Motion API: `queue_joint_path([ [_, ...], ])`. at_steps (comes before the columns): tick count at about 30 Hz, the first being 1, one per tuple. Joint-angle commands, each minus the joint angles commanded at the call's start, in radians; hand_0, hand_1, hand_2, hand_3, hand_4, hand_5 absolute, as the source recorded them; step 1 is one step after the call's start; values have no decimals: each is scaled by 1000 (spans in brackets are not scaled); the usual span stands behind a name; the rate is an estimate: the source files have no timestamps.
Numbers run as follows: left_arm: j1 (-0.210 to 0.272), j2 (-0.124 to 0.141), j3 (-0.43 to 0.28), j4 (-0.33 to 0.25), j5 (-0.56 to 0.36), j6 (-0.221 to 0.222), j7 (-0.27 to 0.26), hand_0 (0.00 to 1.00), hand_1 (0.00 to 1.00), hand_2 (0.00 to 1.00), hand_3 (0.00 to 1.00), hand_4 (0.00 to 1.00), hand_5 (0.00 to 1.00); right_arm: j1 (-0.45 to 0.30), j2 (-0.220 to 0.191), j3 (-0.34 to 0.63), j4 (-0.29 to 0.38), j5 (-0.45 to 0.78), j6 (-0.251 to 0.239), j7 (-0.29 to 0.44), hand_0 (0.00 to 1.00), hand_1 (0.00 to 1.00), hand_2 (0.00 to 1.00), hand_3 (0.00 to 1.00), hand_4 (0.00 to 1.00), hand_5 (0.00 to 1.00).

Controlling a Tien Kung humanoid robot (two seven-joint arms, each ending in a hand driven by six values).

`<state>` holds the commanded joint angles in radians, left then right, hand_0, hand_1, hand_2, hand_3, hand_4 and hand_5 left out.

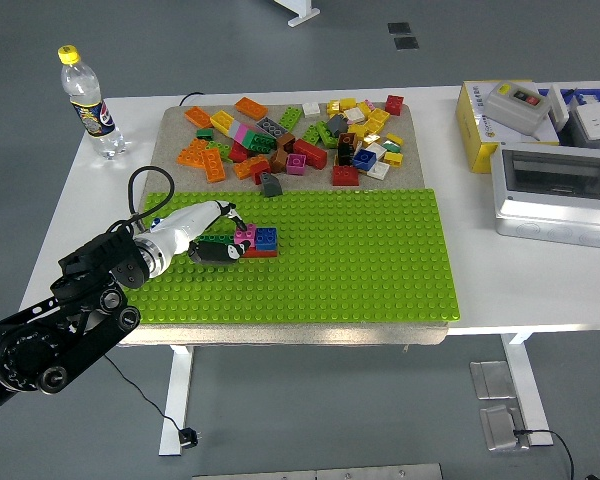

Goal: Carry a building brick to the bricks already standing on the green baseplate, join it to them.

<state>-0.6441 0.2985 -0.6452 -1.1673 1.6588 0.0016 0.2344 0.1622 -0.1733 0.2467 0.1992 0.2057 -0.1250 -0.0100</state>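
On the green baseplate point(360, 260) stands a small cluster of joined bricks: a blue brick point(266, 238) on a red one point(263, 253), with a pink brick point(244, 236) at its left. My left hand point(220, 240) lies on the plate just left of the cluster, its fingertips at either side of the pink brick, with a dark green brick point(216, 240) of the cluster further back between the fingers. The black left arm point(60, 320) comes in from the lower left. No right arm shows.
A heap of loose coloured bricks point(300, 135) lies on the tan mat beyond the plate. A water bottle point(88, 100) stands at the far left. Grey and yellow electrical boxes point(550, 170) occupy the table's right side.
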Motion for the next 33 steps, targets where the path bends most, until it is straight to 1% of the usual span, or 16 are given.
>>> queue_joint_path([
  [15,17,-14,-4,5,-2,4,-6,998,962,965,663,613,436,-1,0,5,1,-6,2,3,715,715,764,732,524,692],
  [33,18,-2,6,2,-5,10,-12,998,961,959,655,607,434,-3,0,7,0,-8,5,5,716,714,764,734,525,694],
])
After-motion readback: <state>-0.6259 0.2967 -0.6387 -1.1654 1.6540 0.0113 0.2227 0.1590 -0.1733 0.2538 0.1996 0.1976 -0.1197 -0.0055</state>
